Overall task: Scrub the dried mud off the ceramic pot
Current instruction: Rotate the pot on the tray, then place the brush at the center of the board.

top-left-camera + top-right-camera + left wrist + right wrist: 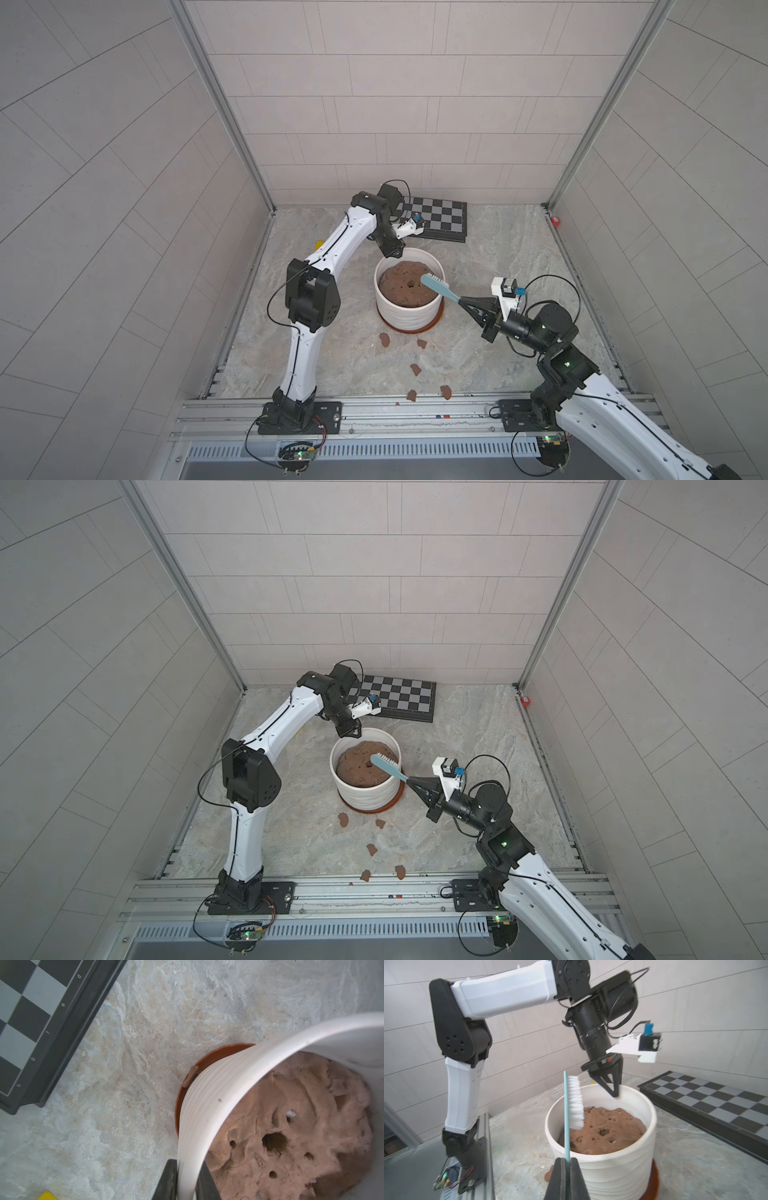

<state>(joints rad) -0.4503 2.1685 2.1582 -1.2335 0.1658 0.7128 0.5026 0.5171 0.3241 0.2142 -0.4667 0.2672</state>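
Ceramic pot (409,316), white, cylindrical and ribbed, stands mid-floor on one round terracotta saucer (415,331) and holds a brown soil mound (399,282) with a centre hole. Dried mud (384,339) lies on the marbled stone floor (498,257) in front of the pot – five flat reddish-brown chips (plus a tiny crumb (397,403) on the aluminium rail (374,409)). Right gripper (462,300) is clamped on the light-blue brush (436,286), its white bristles over the soil. Left gripper (186,1182) straddles the far rim, one finger (167,1182) outside, one inside – whether it pinches I cannot tell. One black-and-grey chessboard (440,220) lies behind.
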